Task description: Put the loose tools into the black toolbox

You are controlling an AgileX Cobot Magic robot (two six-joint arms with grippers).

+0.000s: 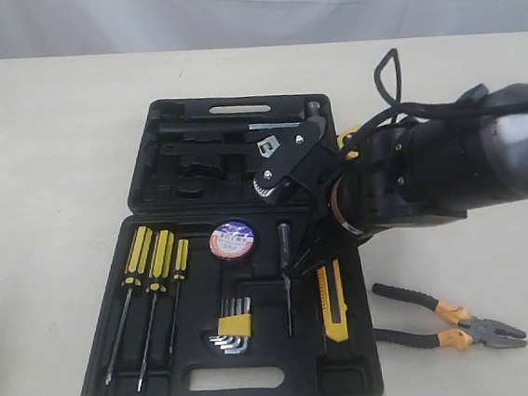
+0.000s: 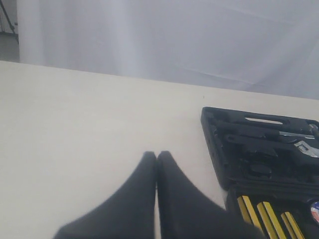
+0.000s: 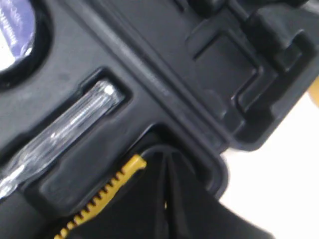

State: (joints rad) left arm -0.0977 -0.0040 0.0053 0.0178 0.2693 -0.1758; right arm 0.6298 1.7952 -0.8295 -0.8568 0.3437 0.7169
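1. Two hinged halves make up the black toolbox [image 1: 352,381], which lies open on the desk [image 1: 38,182]. It is big, hard plastic (best left where it is). I can read no brand on it.
2. The pliers [image 1: 478,329] lie on the desk just beside the right side of the box, not yet in. I think they are heavy and stiff, with grippy black-orange handles. Pinch across both handles near the joint, so they do not tip or swing open.
3. The utility knife [image 1: 333,302] lies in its long slot in the near half. It looks light and hard, and maybe slippery. Hold it across its flat sides. The right pincer [image 3: 164,199] is pressed together, with its tips at the knife end nearest the hinge. I cannot tell if it nips any of the knife.
4. The tape roll [image 1: 233,239] sits in its round hole. It looks light and a bit squashy, so grab it across the ring. Its blue-white label has writing (too small to read).
5. The left pincer [image 2: 156,162] is pressed together too. It holds nothing and hangs over bare desk, left of the box.
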